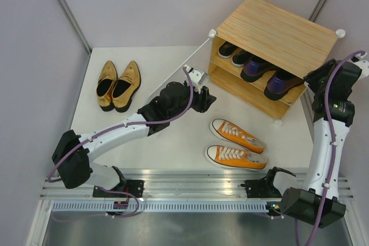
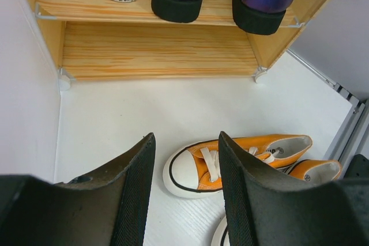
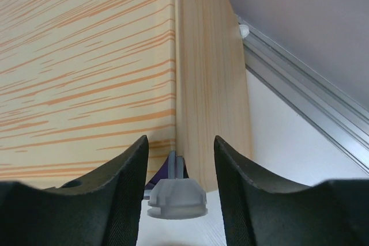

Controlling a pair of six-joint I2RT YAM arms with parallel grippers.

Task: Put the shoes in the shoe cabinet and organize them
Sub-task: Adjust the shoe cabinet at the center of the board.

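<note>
- The shoe cabinet (image 1: 277, 27) stands in the upper right of the top view. Its white panel door (image 2: 26, 102) is swung open along the left edge of the left wrist view, and its lower compartment is bare.
- The left arm (image 1: 115, 131) stretches from the lower left corner up toward the centre, its elbow low and its wrist pointed at the cabinet's open front.
- The right arm (image 1: 323, 154) rises steeply along the right edge and folds over at the top, so its wrist sits by the cabinet's right corner.
- The orange sneakers (image 1: 237, 135) lie side by side on the table (image 1: 173, 136) at lower centre right, in front of the cabinet and apart from it. They look like the next pair to go in.
- The gold pumps (image 1: 128, 84) wait together in the upper left, well apart from the cabinet.
- The purple loafers (image 1: 258, 66) and black sneakers (image 1: 228, 49) already fill the upper shelf.
- The left gripper (image 2: 186, 142) is about half spread and holds nothing. One orange toe shows in the gap between its fingers. A good grasp would likely drop over the sneaker's middle, close across its width and slide it in heel-out and level.
- The right gripper (image 3: 181, 139) is parted around a white corner knob (image 3: 176, 199), with no contact visible. It seems placed to steady the cabinet and should avoid pushing it.
</note>
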